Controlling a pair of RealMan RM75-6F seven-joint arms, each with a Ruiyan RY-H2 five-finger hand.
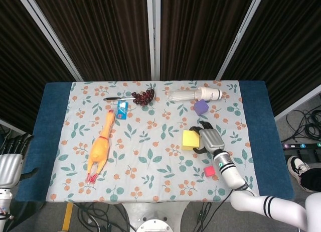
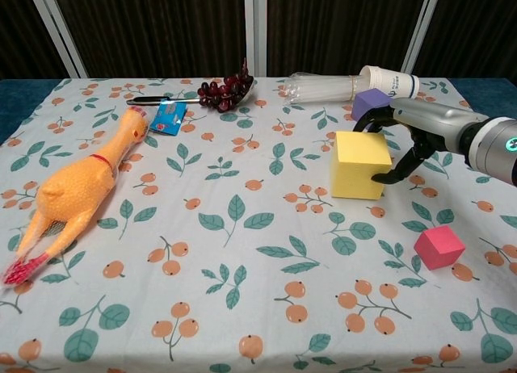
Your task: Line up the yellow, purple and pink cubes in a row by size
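The big yellow cube (image 1: pixel 189 139) (image 2: pixel 357 163) sits right of the table's centre. Behind it lies the purple cube (image 1: pixel 201 107) (image 2: pixel 370 102), partly hidden by my right hand's fingers in the chest view. The small pink cube (image 1: pixel 209 170) (image 2: pixel 439 246) rests nearer the front edge. My right hand (image 1: pixel 210 139) (image 2: pixel 420 123) is at the yellow cube's right side, fingers spread over its far top corner, thumb by its right face; the cube stays flat on the cloth. My left hand (image 1: pixel 11 164) hangs off the table's left edge, fingers apart, holding nothing.
A rubber chicken (image 1: pixel 99 147) (image 2: pixel 73 191) lies on the left half. Along the back are dark grapes (image 1: pixel 144 97) (image 2: pixel 222 93), a blue packet (image 1: pixel 121 109) (image 2: pixel 167 116) and a stack of plastic cups (image 1: pixel 195 95) (image 2: pixel 347 84) on its side.
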